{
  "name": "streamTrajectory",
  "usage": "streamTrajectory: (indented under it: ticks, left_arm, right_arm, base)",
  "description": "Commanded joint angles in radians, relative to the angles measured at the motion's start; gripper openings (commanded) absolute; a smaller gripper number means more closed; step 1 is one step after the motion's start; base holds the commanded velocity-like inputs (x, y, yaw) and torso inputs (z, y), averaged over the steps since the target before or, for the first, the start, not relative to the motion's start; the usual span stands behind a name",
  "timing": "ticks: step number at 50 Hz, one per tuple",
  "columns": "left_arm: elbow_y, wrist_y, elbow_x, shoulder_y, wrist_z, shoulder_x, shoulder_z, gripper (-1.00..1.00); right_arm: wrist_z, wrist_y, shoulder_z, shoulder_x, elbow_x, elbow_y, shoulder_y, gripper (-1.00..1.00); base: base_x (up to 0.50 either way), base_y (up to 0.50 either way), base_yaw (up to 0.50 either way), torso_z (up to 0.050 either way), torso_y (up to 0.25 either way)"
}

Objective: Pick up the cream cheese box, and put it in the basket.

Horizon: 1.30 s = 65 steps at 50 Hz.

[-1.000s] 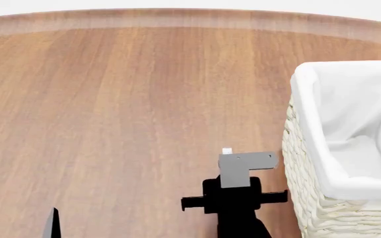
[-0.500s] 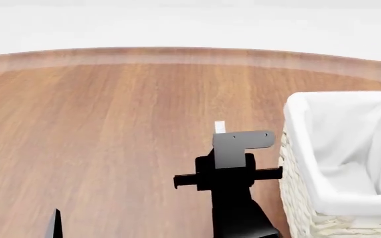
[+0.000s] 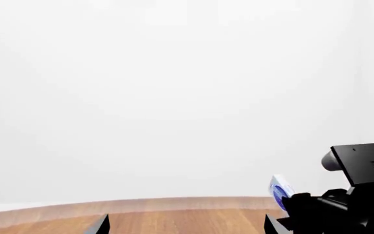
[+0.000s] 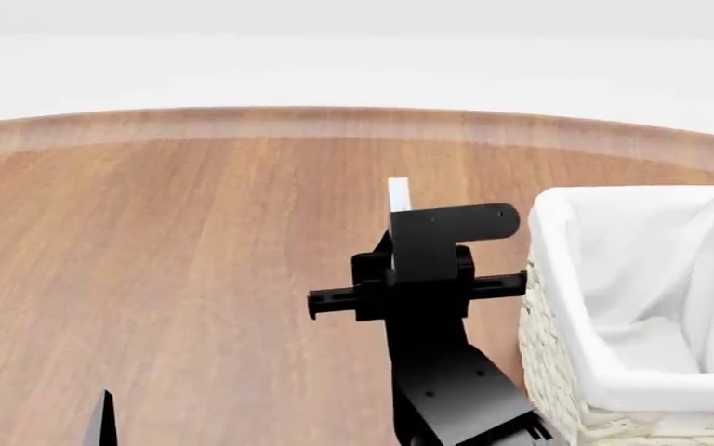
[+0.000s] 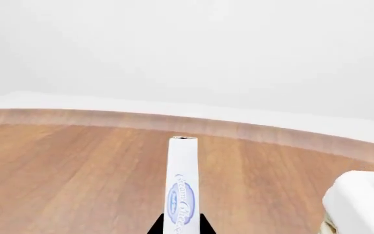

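The right gripper [image 4: 397,216] is clamped on the box [image 4: 398,193], holding it on edge above the table [image 4: 183,242], just beside the basket [image 4: 553,279] on the side away from the view's right border. In the head view only a narrow white sliver of the box shows, sticking up past the black camera bracket of the right arm, with the arm's crossbar level with the basket's near wall. The right wrist view looks straight along the box [image 5: 182,187]: it stands as a thin white strip with a blue oval mark on its narrow face, pinched low down between the two dark fingertips [image 5: 156,227], and a rounded corner of the basket [image 5: 362,200] shows off to one side of it. The left wrist view catches the same hold from the side: the box [image 3: 280,191] pokes out of the black right gripper [image 3: 291,202], blue oval facing the lens, only its top part above the table's far edge [image 3: 141,207]. The basket has woven cream walls and a white liner [image 4: 654,269] folded over the rim; what shows of its inside holds only cloth. The left gripper [image 3: 183,225] stays far from the basket, low over the table, its two dark tips apart with bare wood between them.
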Motion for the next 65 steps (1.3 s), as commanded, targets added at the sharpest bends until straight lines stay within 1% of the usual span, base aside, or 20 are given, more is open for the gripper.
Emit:
streamTrajectory:
  ticks: [1, 4, 19, 28, 32, 36, 39, 46, 47, 49, 50, 52, 56, 61, 65]
  left_arm:
    - [0.000, 0.004, 0.002, 0.000, -0.003, -0.004, 0.001, 1.00]
    - [-0.002, 0.008, 0.000, 0.000, -0.003, -0.003, 0.001, 1.00]
    - [-0.013, 0.029, 0.011, 0.001, -0.007, -0.004, 0.004, 1.00]
    - [-0.008, 0.028, 0.014, 0.005, -0.011, -0.006, 0.008, 1.00]
    - [-0.006, 0.027, 0.015, 0.005, -0.013, -0.006, 0.011, 1.00]
    - [-0.004, 0.026, 0.016, 0.005, -0.014, -0.006, 0.014, 1.00]
    - [-0.005, 0.026, 0.017, 0.005, -0.014, -0.007, 0.016, 1.00]
    - [-0.002, 0.026, 0.008, 0.004, -0.018, -0.010, 0.010, 1.00]
    - [-0.005, 0.027, 0.009, 0.003, -0.018, -0.009, 0.011, 1.00]
    - [-0.008, 0.028, 0.009, 0.003, -0.017, -0.009, 0.013, 1.00]
    - [-0.011, 0.028, 0.012, 0.001, -0.016, -0.008, 0.016, 1.00]
    - [-0.010, 0.028, 0.011, 0.001, -0.017, -0.008, 0.016, 1.00]
    - [-0.020, 0.031, 0.016, -0.003, -0.015, -0.006, 0.023, 1.00]
    - [-0.022, 0.028, 0.012, -0.008, -0.015, -0.007, 0.022, 1.00]
    - [-0.026, 0.027, 0.012, -0.012, -0.016, -0.005, 0.025, 1.00]
  right_arm:
    - [0.072, 0.066, 0.007, 0.079, -0.015, -0.219, 0.014, -1.00]
    - [0.091, 0.082, 0.009, 0.099, -0.010, -0.271, 0.019, -1.00]
    - [0.232, 0.215, 0.011, 0.244, 0.017, -0.685, 0.085, -1.00]
    - [0.324, 0.295, 0.060, 0.346, 0.080, -0.933, 0.152, -1.00]
    - [0.345, 0.315, 0.089, 0.380, 0.107, -0.983, 0.184, -1.00]
    - [0.353, 0.323, 0.107, 0.402, 0.120, -1.000, 0.200, -1.00]
    - [0.353, 0.326, 0.137, 0.438, 0.145, -1.012, 0.216, -1.00]
    - [0.242, 0.308, 0.200, 0.523, 0.226, -0.986, 0.248, -1.00]
    - [0.196, 0.308, 0.207, 0.553, 0.244, -0.979, 0.250, -1.00]
    - [0.173, 0.294, 0.235, 0.581, 0.285, -0.968, 0.240, -1.00]
    - [0.164, 0.287, 0.248, 0.613, 0.295, -0.966, 0.228, -1.00]
    - [0.158, 0.282, 0.256, 0.627, 0.306, -0.968, 0.220, -1.00]
    - [0.157, 0.279, 0.275, 0.730, 0.316, -0.969, 0.171, -1.00]
    - [0.113, 0.322, 0.264, 0.768, 0.332, -0.890, 0.169, -1.00]
    - [0.076, 0.333, 0.234, 0.741, 0.295, -0.735, 0.155, -1.00]
  base:
    - [0.00, 0.00, 0.00, 0.000, 0.250]
    - [0.00, 0.00, 0.00, 0.000, 0.227]
    - [0.00, 0.00, 0.00, 0.000, 0.002]
    - [0.00, 0.00, 0.00, 0.000, 0.000]
    - [0.00, 0.00, 0.00, 0.000, 0.000]
    - [0.00, 0.00, 0.00, 0.000, 0.000]
    - [0.00, 0.00, 0.00, 0.000, 0.000]
    - [0.00, 0.00, 0.00, 0.000, 0.000]
    - [0.00, 0.00, 0.00, 0.000, 0.000]
    - [0.00, 0.00, 0.00, 0.000, 0.000]
    - [0.00, 0.00, 0.00, 0.000, 0.000]
    - [0.00, 0.00, 0.00, 0.000, 0.000]
    - [0.00, 0.00, 0.00, 0.000, 0.000]
    - [0.00, 0.00, 0.00, 0.000, 0.000]
    - [0.00, 0.00, 0.00, 0.000, 0.000]
